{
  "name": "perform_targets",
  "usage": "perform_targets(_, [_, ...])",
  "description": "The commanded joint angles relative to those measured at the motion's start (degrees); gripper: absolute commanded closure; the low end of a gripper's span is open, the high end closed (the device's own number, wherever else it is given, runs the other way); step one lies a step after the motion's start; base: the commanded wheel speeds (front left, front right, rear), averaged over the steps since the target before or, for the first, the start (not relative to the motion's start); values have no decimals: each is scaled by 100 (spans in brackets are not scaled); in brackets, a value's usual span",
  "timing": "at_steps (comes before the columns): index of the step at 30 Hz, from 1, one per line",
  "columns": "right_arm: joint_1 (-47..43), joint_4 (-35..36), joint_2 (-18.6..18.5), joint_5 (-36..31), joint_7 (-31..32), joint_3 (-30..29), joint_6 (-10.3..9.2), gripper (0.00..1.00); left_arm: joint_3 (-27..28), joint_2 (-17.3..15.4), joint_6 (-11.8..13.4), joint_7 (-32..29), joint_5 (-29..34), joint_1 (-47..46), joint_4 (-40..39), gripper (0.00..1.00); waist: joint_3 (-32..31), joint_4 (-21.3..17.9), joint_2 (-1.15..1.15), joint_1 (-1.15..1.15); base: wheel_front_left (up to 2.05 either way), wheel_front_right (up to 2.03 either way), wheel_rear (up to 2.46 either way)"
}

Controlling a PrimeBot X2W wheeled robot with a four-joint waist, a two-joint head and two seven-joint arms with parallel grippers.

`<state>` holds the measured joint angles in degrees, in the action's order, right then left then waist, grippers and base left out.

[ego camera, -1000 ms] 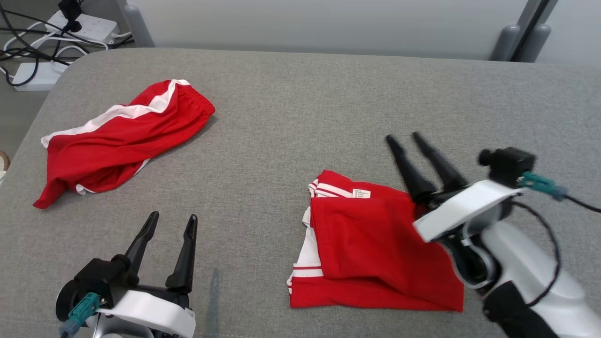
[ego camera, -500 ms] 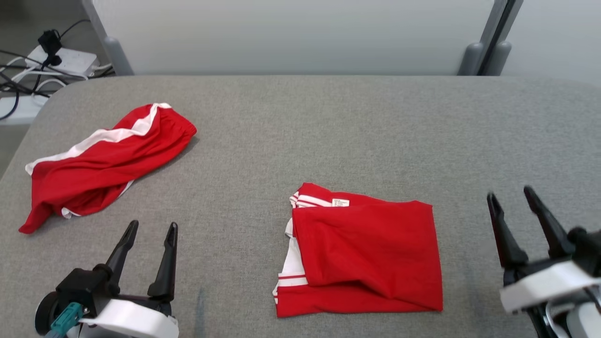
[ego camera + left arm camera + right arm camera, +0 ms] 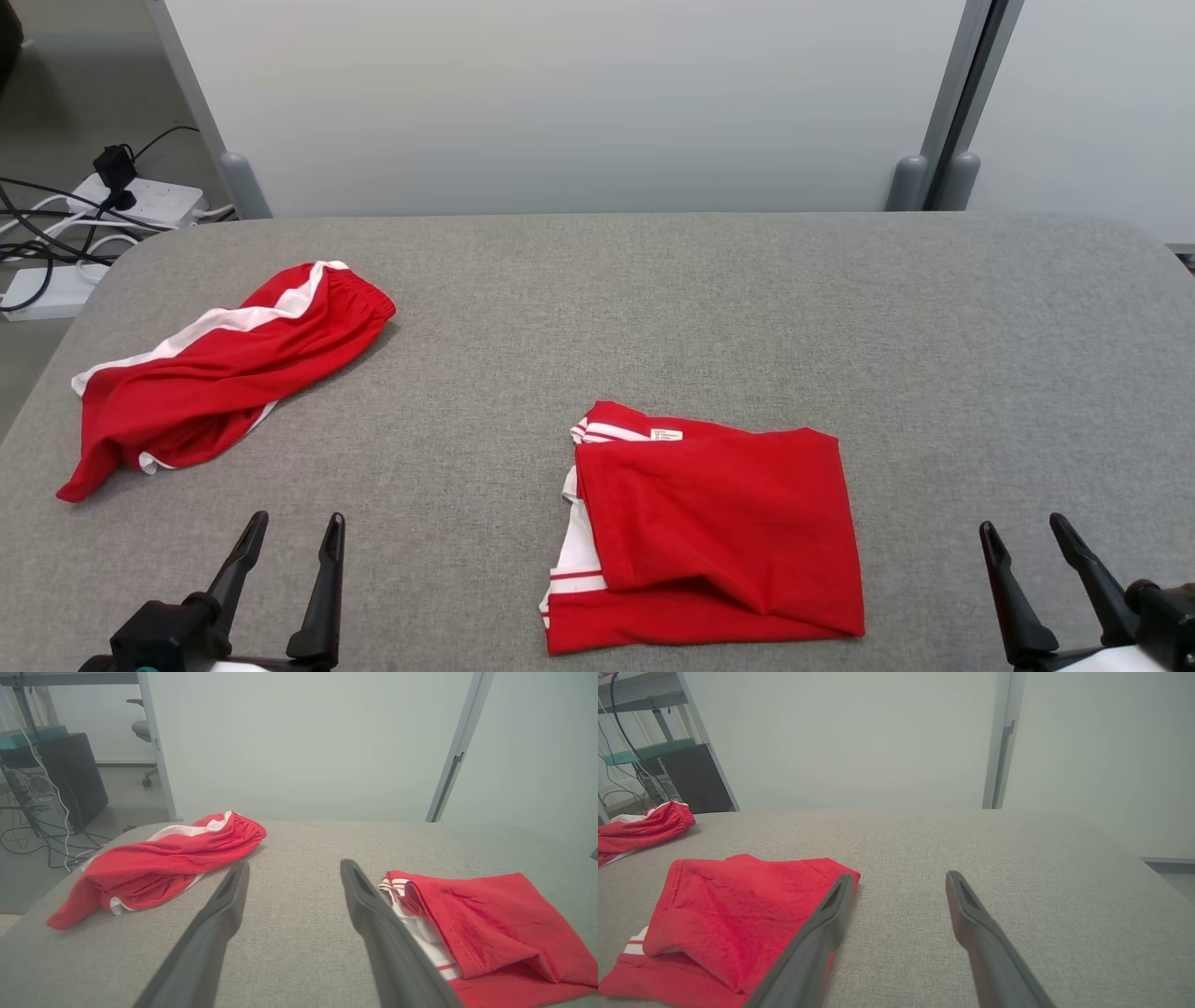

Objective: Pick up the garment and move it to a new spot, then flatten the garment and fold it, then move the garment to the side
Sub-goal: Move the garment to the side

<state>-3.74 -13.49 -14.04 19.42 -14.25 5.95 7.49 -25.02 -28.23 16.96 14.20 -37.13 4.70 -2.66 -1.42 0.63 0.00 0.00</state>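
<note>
Head view: grey table [image 3: 653, 299] underneath everything; folded red shirt [image 3: 719, 532] lying flat at six o'clock, crumpled red shorts [image 3: 224, 373] at nine. Left gripper [image 3: 298, 516] at seven, right gripper [image 3: 1020, 523] at five, both spread wide, grasping nothing. Seemingly folded already; probably left: shifting it aside.

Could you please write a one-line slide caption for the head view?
Folded red garment on the grey table, crumpled red shorts to its left; left tool and right tool open and empty.
</note>
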Motion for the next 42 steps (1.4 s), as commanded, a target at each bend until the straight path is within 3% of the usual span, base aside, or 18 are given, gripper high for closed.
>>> perform_targets(1, [58, 160, -86, -62, -74, 62, 0, 0, 268, -158, 17, 68, 75, -195, -144, 0, -13, 16, 0, 0, 0, 0, 0])
perform_targets(8, [11, 182, 14, -52, -74, 23, 0, 0, 341, -267, -163, 73, 104, -213, -131, 0, -40, 71, 0, 0, 0, 0, 0])
perform_targets(20, [108, -13, -32, 62, -74, 40, 0, 0, 440, -248, -196, 76, 129, -253, -121, 0, 17, 233, 0, 0, 0, 0, 0])
perform_targets(33, [1034, -1505, -262, 738, 528, 732, 0, 0, 293, -73, -347, 78, 202, -525, -69, 0, 371, 1130, 0, 0, 0, 0, 0])
perform_targets(42, [1662, -2405, -224, 1087, 919, 1080, 0, 0, 216, 89, -440, 79, 284, -717, -20, 0, 576, 1312, 0, 0, 0, 0, 0])
